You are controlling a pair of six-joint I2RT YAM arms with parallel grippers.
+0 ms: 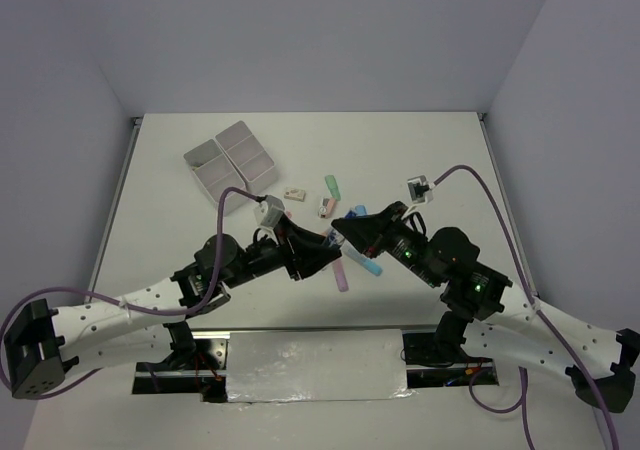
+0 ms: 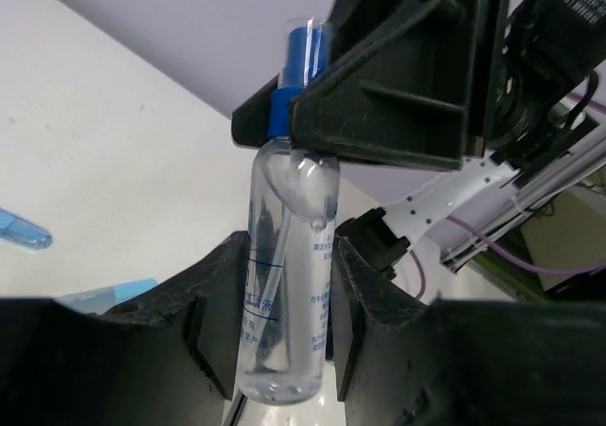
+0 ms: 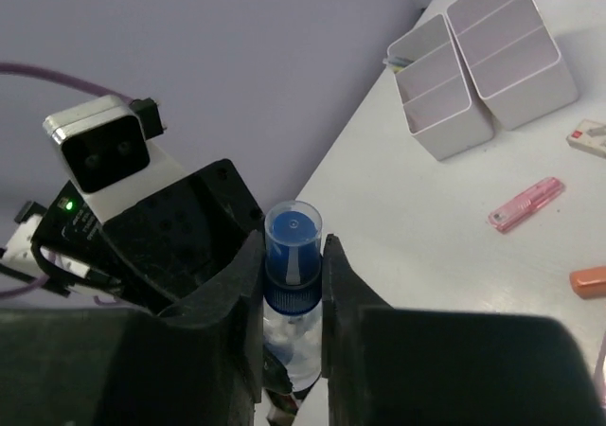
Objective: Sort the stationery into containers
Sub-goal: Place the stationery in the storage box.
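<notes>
Clear plastic bottle with blue cap [image 2: 287,322] mid-air, shared between claws: left gripper [image 2: 289,256] clamps body, right gripper [image 3: 294,260] pinches cap. We risk cap popping off if arms pull apart.

Clear tube [image 2: 284,284] with blue cap [image 3: 292,239] (blue print), white bins [image 3: 530,85], pink highlighter [image 3: 526,204]

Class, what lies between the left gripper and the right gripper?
A clear, blue-capped bottle. The left gripper clamps its body, seen in the left wrist view; the right gripper pinches its top, seen in the right wrist view.
</notes>
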